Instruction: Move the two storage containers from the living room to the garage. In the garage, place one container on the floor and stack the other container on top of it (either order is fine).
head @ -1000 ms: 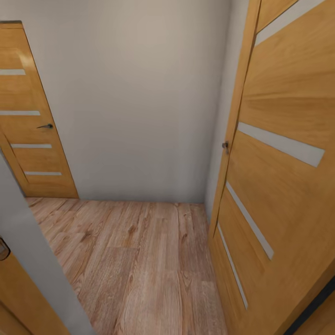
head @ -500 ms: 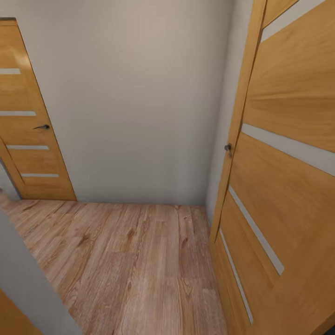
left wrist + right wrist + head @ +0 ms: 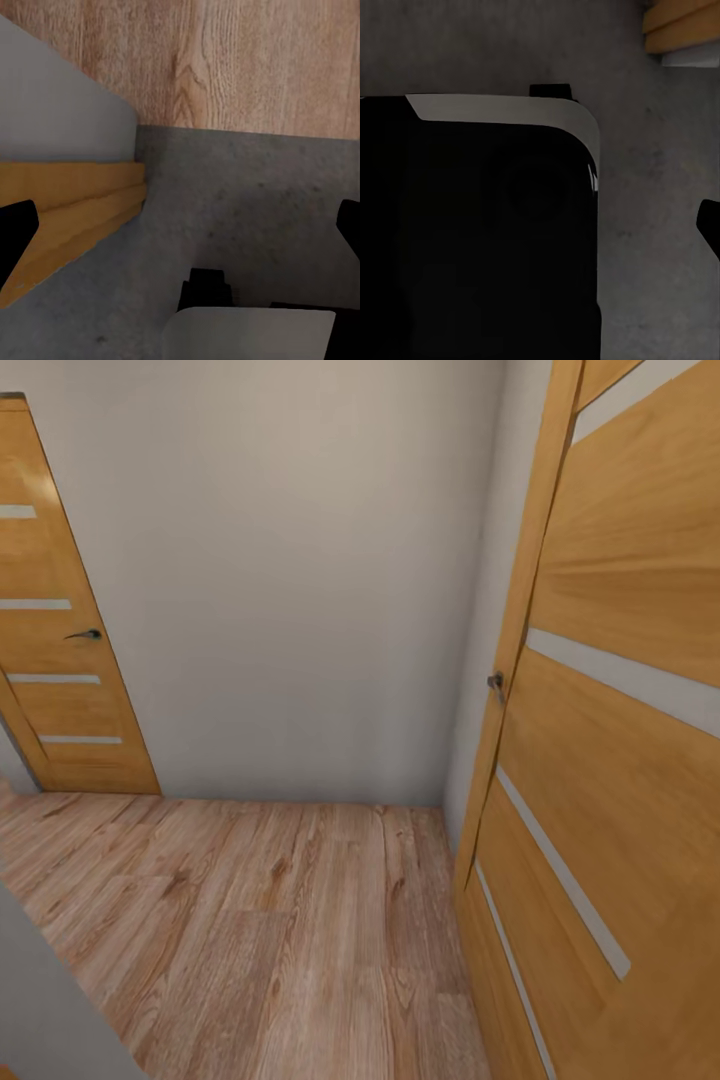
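The head view looks down into a small hallway corner. A plain pale wall [image 3: 300, 580] faces the camera, and a light wood plank floor [image 3: 290, 940] runs up to its base. A wooden door [image 3: 55, 620] with pale horizontal strips and a dark lever handle [image 3: 85, 634] stands at the wall's left end. A second door [image 3: 610, 690] of the same kind, seen at a steep angle, lines the right side, with a small metal handle [image 3: 495, 682] on its edge. A grey wall edge [image 3: 40, 1010] cuts across the lower left corner.

The left wrist view points down at a threshold where the wood planks meet a dark grey speckled floor [image 3: 247, 202]. A grey wall corner [image 3: 60, 105] and a wooden door frame [image 3: 67, 195] lie beside it. The left gripper's [image 3: 184, 229] black fingers [image 3: 15, 225] sit far apart at the picture's sides, spread with nothing between them.

The right wrist view looks down at the same dark floor [image 3: 652, 187], with the robot's black base [image 3: 472, 232] covering much of it. One black fingertip [image 3: 709, 221] of the right gripper shows at the edge; whether those fingers are spread cannot be told.
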